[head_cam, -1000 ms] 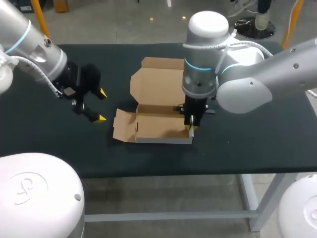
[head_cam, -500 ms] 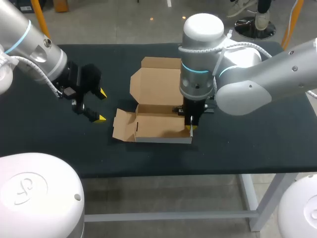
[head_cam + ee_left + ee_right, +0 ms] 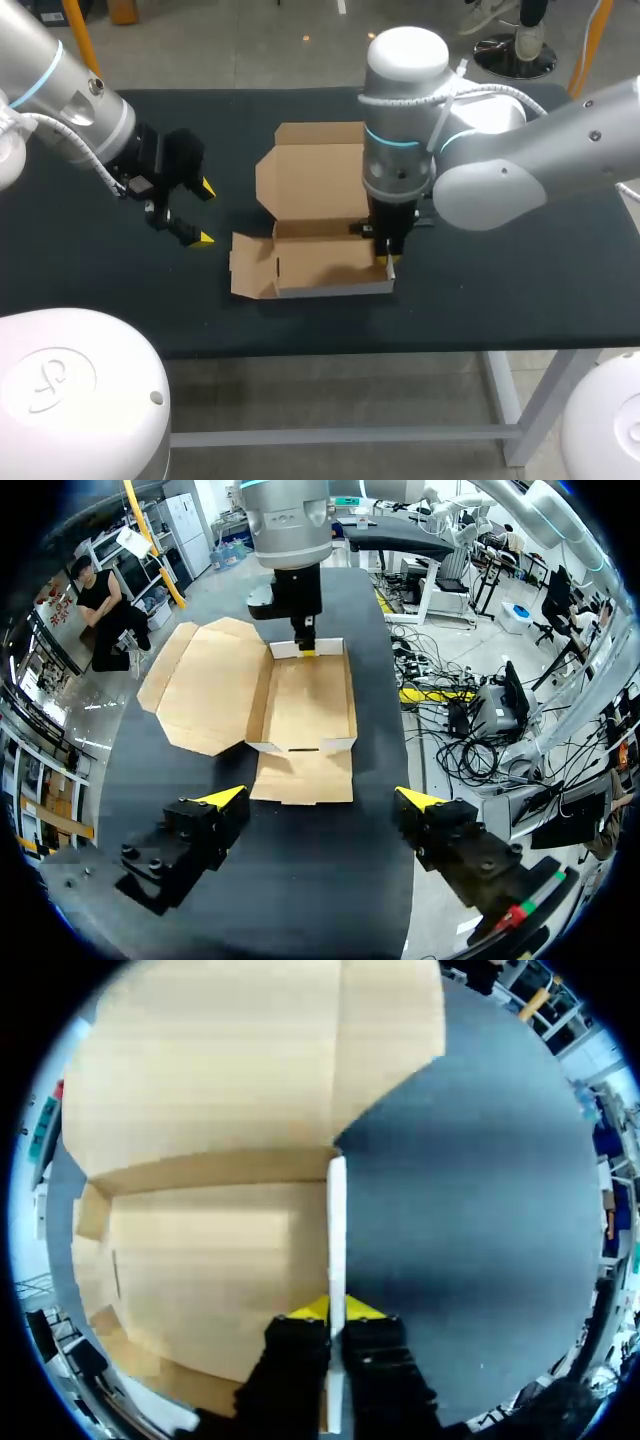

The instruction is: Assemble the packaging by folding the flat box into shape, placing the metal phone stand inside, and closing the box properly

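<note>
Pinching box edge, right jaws (left jaws gaping).

The table serves as the reference for all positions below. Its top is a flat, matte, dark surface with straight edges and no markings; the same dark surface shows in the left wrist view and the right wrist view. Below the near edge, a pale metal leg descends at the right end. A pale crossbar runs level beneath the top and joins this leg. The floor beyond the far edge is smooth, grey and glossy. A small bright light spot lies on it. Under the table the floor is grey.
</note>
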{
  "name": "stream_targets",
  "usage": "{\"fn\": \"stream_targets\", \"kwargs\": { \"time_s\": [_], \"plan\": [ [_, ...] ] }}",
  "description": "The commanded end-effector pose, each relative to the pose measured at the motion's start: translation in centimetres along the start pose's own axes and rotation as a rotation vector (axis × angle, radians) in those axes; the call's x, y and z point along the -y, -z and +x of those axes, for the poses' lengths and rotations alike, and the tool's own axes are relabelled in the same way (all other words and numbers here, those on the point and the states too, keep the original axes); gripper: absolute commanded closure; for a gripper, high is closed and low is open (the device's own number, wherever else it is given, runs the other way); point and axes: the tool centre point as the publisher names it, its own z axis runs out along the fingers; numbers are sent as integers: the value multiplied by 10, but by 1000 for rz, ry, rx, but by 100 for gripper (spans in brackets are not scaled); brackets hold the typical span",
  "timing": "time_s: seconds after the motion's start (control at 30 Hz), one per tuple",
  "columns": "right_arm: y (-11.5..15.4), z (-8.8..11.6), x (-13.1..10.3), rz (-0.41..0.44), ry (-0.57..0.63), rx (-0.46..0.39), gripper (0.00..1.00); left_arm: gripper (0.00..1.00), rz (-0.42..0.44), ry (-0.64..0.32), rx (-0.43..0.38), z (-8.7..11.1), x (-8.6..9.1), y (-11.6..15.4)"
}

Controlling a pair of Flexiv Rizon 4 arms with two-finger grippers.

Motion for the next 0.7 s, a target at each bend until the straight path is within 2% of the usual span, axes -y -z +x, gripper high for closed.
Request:
{"fn": "stream_targets", "kwargs": {
  "time_s": [0.03,0.47,0.7],
  "plan": [
    [-1,4,-3,33,4,61,100,0,-5,1,-1,0,0,1],
    [-2,5,-7,36,-30,211,100,0,-5,1,-1,0,0,1],
    [0,4,-6,10,-39,225,100,0,-5,1,-1,0,0,1]
  ]
}}
